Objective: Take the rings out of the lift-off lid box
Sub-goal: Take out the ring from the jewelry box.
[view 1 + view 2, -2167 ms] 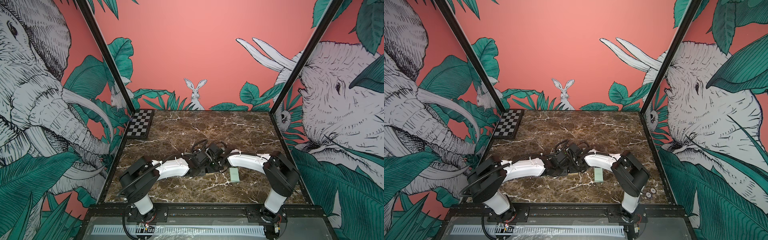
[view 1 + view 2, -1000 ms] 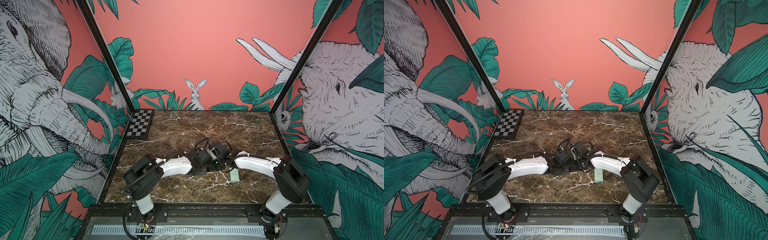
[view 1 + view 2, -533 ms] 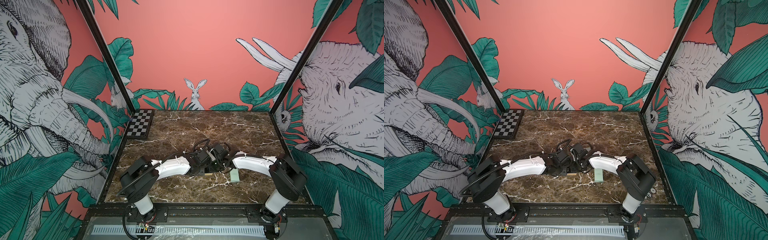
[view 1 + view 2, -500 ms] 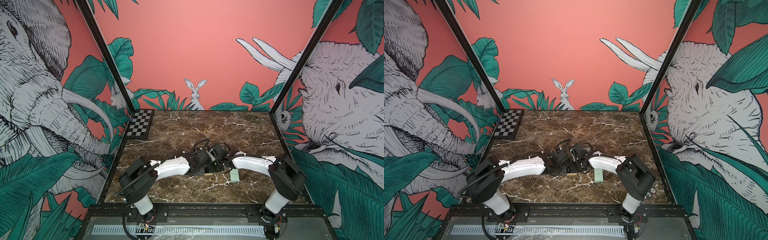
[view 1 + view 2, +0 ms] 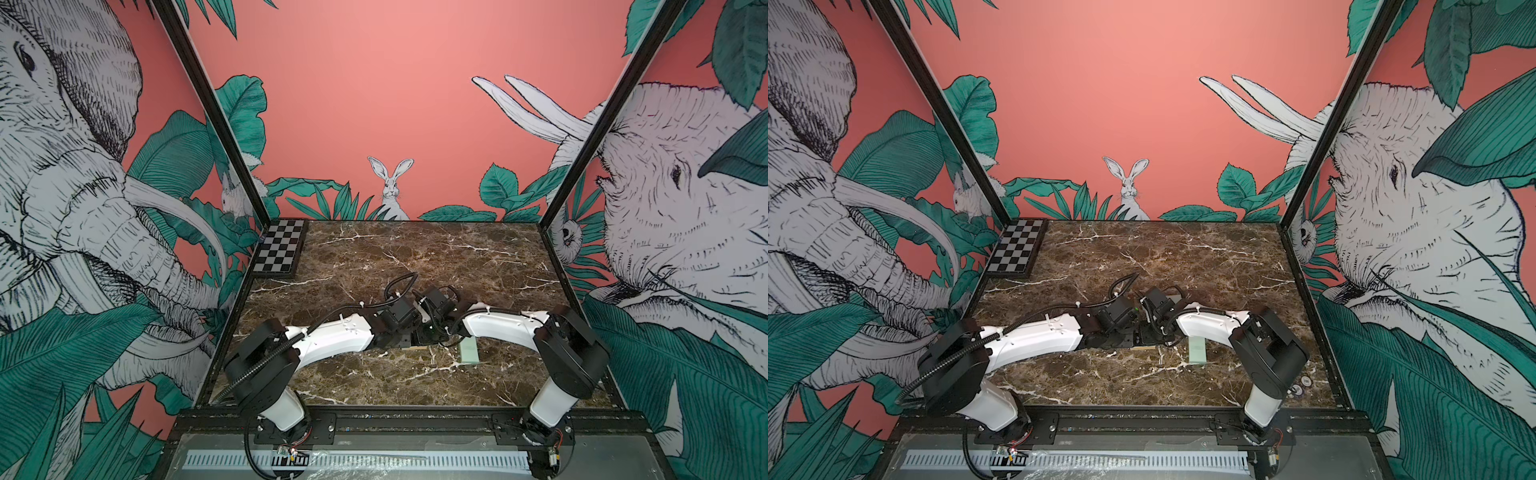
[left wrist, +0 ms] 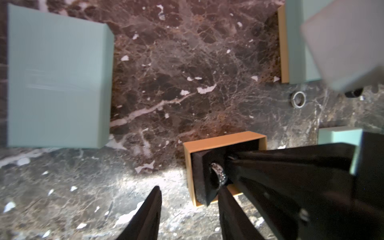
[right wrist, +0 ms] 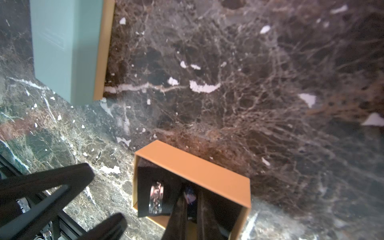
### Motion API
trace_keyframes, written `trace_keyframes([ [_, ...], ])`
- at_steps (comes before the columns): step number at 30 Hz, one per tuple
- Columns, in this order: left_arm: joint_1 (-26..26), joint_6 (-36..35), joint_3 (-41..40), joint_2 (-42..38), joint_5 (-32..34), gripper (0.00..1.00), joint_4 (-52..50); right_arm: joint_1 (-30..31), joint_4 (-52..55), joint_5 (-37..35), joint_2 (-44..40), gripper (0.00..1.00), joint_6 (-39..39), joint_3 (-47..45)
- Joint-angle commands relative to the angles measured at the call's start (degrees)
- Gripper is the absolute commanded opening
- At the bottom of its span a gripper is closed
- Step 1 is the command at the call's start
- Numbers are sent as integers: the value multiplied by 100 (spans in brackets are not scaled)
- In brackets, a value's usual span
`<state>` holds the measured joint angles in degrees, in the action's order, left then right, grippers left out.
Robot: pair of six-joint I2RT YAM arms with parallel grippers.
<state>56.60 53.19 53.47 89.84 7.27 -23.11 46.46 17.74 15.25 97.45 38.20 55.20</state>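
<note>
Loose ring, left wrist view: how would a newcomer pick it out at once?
Start from the brown marble tabletop. Off the corner of the tan-edged mint-green box, a silvery ring lies flat on bare marble. Unlike it, a second ring stands upright in black foam inside the open tan box.

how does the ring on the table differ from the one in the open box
The ring on the table lies flat; the ring in the box stands on edge. The table ring rests on bare marble; the boxed ring sits in black foam inside the open box. Both are silvery bands.
</note>
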Motion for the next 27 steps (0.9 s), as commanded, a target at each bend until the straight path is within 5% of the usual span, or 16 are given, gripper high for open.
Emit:
trace_keyframes([
  [1,27,118,-30,150,-108,47,180,-9,-16,-61,73,0,-8,129],
  [27,35,182,-188,1264,-245,39,208,-86,-464,174,-781,0,-65,-231],
])
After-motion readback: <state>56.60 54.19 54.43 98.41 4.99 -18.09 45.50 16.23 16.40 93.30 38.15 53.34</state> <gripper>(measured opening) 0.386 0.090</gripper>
